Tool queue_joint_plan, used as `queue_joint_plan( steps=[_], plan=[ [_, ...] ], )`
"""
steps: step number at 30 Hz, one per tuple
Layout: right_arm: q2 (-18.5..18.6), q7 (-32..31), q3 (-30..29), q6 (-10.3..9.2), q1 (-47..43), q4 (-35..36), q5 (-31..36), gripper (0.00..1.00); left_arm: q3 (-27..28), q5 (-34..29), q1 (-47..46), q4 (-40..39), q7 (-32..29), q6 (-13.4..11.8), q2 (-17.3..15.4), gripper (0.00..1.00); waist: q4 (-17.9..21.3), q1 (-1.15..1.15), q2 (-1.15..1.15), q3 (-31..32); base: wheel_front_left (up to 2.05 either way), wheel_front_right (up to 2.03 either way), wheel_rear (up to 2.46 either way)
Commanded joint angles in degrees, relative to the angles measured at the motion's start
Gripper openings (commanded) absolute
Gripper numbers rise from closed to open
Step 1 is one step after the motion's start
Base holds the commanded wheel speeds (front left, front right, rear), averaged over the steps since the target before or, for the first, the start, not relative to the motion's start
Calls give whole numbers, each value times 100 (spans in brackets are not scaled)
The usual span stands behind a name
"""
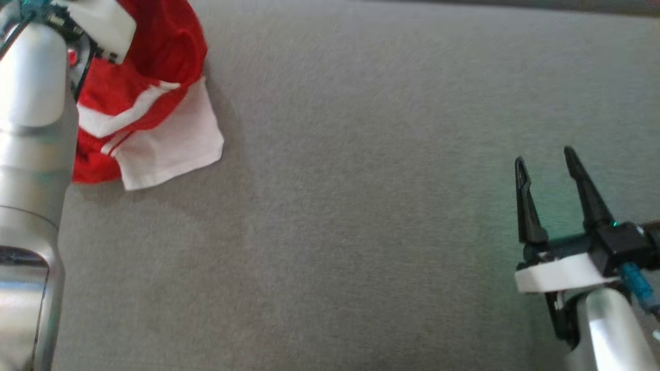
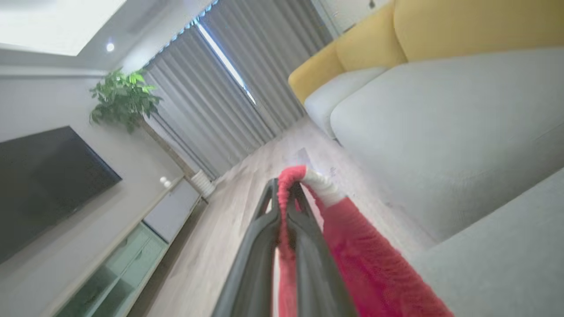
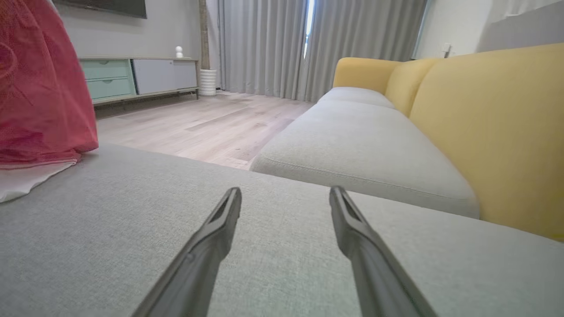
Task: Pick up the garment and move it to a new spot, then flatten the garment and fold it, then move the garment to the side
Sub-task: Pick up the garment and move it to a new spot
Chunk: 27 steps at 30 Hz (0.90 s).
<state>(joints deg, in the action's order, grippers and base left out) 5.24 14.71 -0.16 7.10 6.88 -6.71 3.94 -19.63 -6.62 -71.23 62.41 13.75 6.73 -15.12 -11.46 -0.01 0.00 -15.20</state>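
Left gripper [image 2: 284, 186] is pressed together on the garment [image 1: 165, 56]: in your left wrist view both fingers [image 2: 257, 251] sandwich a red fold, with a red-and-white bunch sticking out past the tips. Garment sits at the far left corner of the grey surface [image 1: 361, 206], partly lifted, not flat. Long axis runs steeply: top end pinched up at the gripper, bottom end down on the surface. In your head view that axis reads far-left to near, red body at the far end, white end nearest the robot, its free corner pointing toward the right edge. White stripes cross the red diagonally. In the right wrist view it hangs as a red drape with the white hem lying on the surface, close to the far edge where the surface drops to the wood floor [image 3: 207, 123]. Left forearm [image 1: 31, 154] covers the garment's left side, so you can't tell its full width. Right gripper [image 1: 546, 157] is spread wide, nothing between its fingers, over the near right part of the surface, well apart from the garment, fingers pointing at the far edge. Can't tell whether it touches the surface. Yellow sofa back [image 3: 484, 123] stands beyond the right edge.
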Motion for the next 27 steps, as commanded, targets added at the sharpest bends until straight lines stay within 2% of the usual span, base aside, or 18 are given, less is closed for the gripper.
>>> queue_joint_plan(
  steps=[1,5,10,17,20,27],
  plan=[
    [-60,29,110,39,-72,131,-64,100,-18,-7,-348,-282,20,30,-293,0,486,1,0,556,0,0,0],
    [-190,29,148,39,-180,82,-107,100,-340,176,-438,-637,-116,69,-133,0,888,1,0,890,0,0,0],
    [-231,29,239,39,-274,68,-270,100,-1176,1034,-410,-1297,-343,74,138,0,1499,1,0,1205,0,0,0],
    [-234,29,408,39,-377,94,-562,100,-2109,2271,-392,-2563,-886,75,68,0,2396,1,0,1470,0,0,0],
    [-235,29,440,39,-401,141,-640,100,-2418,2634,-338,-2933,-1033,75,97,0,2681,1,0,1445,0,0,0],
    [-235,29,470,39,-232,292,-667,100,-3905,3172,421,-3166,-1080,75,99,0,3052,1,0,1042,0,0,0]
  ],
)
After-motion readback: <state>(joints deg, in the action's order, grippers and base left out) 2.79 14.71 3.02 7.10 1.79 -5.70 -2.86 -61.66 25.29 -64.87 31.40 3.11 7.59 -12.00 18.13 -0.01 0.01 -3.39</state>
